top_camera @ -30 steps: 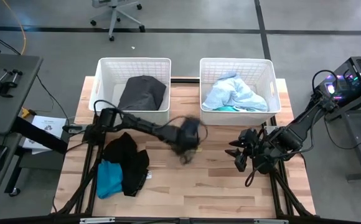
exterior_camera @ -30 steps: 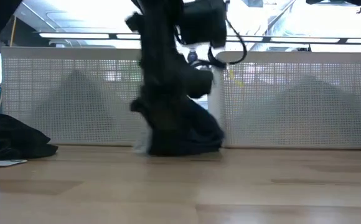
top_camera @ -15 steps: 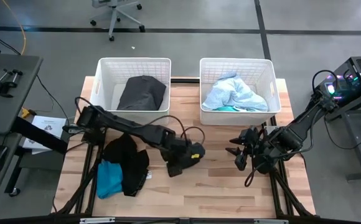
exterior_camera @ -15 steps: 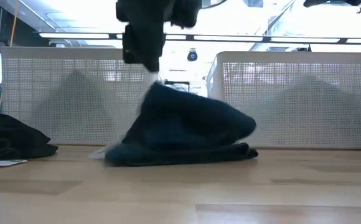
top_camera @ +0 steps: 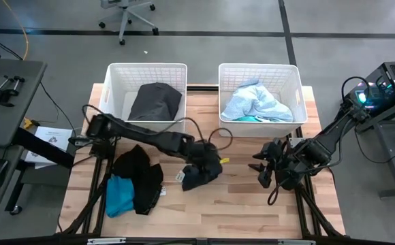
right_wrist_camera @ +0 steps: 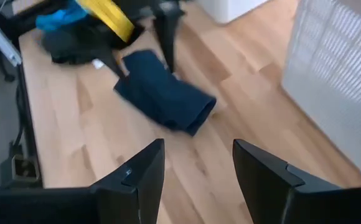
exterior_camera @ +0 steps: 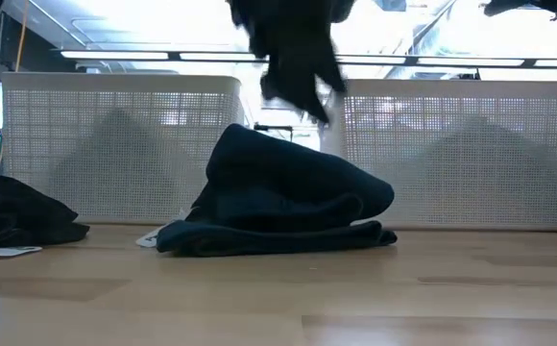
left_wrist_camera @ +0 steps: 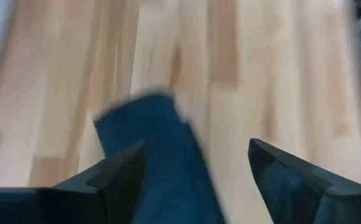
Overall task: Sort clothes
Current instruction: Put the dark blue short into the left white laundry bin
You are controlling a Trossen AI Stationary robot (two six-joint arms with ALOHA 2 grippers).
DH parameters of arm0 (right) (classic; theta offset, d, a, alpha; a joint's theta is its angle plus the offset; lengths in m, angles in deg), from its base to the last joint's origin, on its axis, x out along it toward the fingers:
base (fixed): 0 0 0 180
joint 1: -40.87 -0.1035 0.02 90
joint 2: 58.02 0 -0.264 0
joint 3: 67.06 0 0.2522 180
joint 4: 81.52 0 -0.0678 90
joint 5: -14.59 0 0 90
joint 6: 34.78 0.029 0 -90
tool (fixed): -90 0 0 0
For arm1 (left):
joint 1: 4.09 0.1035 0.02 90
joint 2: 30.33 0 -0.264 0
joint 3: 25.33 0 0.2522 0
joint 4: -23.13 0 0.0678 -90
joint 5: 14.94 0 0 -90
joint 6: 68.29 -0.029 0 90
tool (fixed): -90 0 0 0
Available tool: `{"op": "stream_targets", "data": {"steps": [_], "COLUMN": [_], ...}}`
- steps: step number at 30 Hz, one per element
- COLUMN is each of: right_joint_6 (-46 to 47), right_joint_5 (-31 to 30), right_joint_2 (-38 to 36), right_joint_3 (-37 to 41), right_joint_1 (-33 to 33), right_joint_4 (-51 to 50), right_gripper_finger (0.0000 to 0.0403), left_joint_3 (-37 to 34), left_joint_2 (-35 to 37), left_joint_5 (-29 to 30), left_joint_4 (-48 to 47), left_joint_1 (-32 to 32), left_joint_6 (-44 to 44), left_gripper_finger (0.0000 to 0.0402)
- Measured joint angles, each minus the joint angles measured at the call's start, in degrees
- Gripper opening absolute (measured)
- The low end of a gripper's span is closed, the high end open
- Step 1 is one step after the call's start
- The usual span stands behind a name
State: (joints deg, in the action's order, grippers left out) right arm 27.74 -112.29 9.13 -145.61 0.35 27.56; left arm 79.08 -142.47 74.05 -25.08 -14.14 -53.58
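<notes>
Centrally on the wooden desk [top_camera: 252,204], a navy garment [top_camera: 199,175] is lying in a loose folded heap, in front of the gap between the two white slatted baskets. From the low view the navy garment [exterior_camera: 278,197] is resting flat on the desk surface with a small white tag sticking out at its edge. The left hand [top_camera: 211,158] is hovering just above the heap, its arm reaching across from the left side of the desk; in its own wrist view the two dark fingers [left_wrist_camera: 115,174] are standing spread apart with nothing between them, the navy cloth [left_wrist_camera: 159,155] lying on the desk beyond them, so the hand is released. In the low view the left hand [exterior_camera: 298,58] is hanging clear above the garment, apart from it.

The right hand [top_camera: 264,170] is waiting near the right edge of the desk, well apart from the navy garment; its fingers [right_wrist_camera: 134,177] are showing wide apart and empty in its wrist view, released.

On the left part of the desk a black garment [top_camera: 139,175] is lying bunched, with a turquoise blue garment [top_camera: 119,194] just beside it and partly under it. The left basket [top_camera: 112,85] is holding a charcoal grey garment [top_camera: 156,101]. The right basket [top_camera: 293,85] is holding a pale blue garment [top_camera: 255,102], with a strip of teal fabric [top_camera: 252,118] showing beneath it.
</notes>
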Motion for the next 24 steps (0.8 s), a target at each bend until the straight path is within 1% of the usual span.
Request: {"op": "stream_targets", "data": {"steps": [2,5,7,9,11,13,16,19,21,23,24], "right_joint_6": [0.18,0.36,0.44,0.43,0.44,0.44,0.18,0.26,0.4,0.31,-0.07], "right_joint_5": [2.14,5.39,7.76,9.63,10.46,10.32,9.62,7.82,5.52,3.04,1.82], "right_joint_2": [-0.02,-0.02,0.0,-0.01,0.0,-0.01,0.0,0.0,0.0,0.0,0.0], "right_joint_3": [0.0,0.0,0.0,0.0,0.0,0.0,0.0,0.0,0.0,0.0,0.0], "right_joint_1": [-0.04,-0.04,-0.04,-0.09,-0.36,-0.65,-0.79,-0.79,-0.79,-0.79,-0.79], "right_joint_4": [0.02,0.01,0.16,0.75,0.86,0.87,0.87,0.86,0.89,0.86,0.87], "right_gripper_finger": [0.0176,0.0176,0.0176,0.0176,0.0176,0.0176,0.0176,0.0176,0.0176,0.0176,0.0176], "left_joint_3": [-0.06,-0.06,-0.06,0.31,0.48,0.57,0.59,0.45,0.47,1.75,2.05], "left_joint_2": [-3.2,-8.14,-11.43,-13.6,-15.46,-16.65,-17.29,-17.04,-16.07,-14.59,-13.54], "left_joint_5": [1.04,6.29,8.8,9.33,8.97,8.91,9.72,8.75,6.91,5.34,5.06], "left_joint_4": [-1.61,-5.46,-7.54,-8.47,-8.9,-8.25,-7.05,-5.57,-5.41,-6.55,-7.22], "left_joint_1": [-0.07,-0.67,-0.82,-0.91,-1.09,-1.57,-2.35,-2.74,-2.74,-2.56,-2.57], "left_joint_6": [-1.02,-1.59,0.64,3.9,5.44,5.71,6.58,7.62,8.22,10.7,11.46], "left_gripper_finger": [0.0286,0.0297,0.0298,0.0295,0.0283,0.026,0.0208,0.014,0.0087,0.0039,0.003]}}
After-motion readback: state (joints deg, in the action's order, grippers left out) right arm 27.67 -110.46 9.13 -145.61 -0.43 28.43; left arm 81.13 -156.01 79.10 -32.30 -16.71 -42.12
